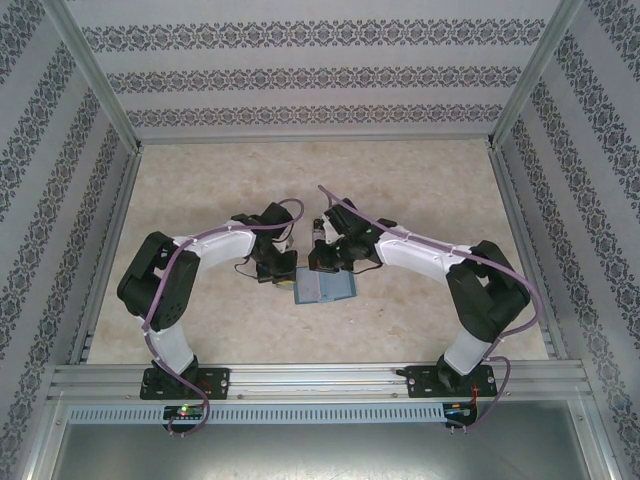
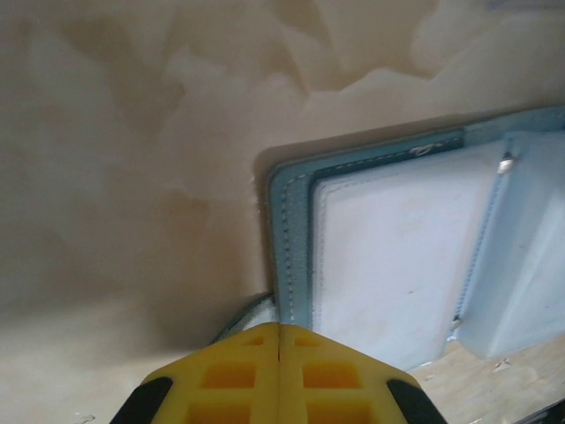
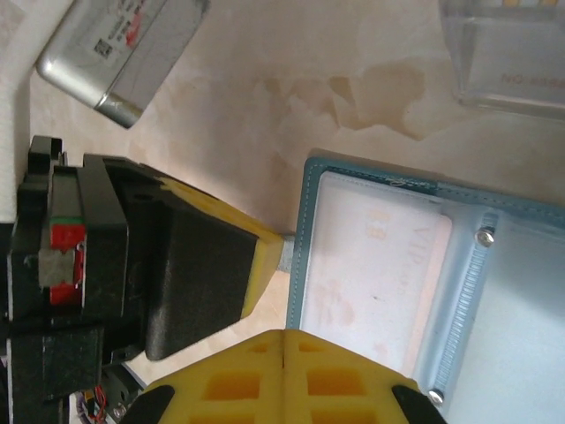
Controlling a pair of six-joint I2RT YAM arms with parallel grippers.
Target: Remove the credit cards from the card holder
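- The card holder (image 3: pixel 302 212) lies spread open on the table (image 3: pixel 265 132) between the two arms, pale inside facing up. A clear plastic box (image 3: pixel 503 53) stands apart from it.
- The left gripper (image 2: pixel 280 334) has its fingers pressed together at the holder's outer edge. It looks to me to be pinching the closure tab (image 3: pixel 284 254), which should anchor the wallet.
- The right gripper (image 3: pixel 282 340) hangs over the near panel, fingers closed on nothing.
- A pale credit card (image 3: pixel 380 274) sits tucked in that panel's pocket.
- Done well, I'd say: part the right fingers narrowly, catch the card's edge at the pocket mouth, and slide it along the pocket rather than lifting.
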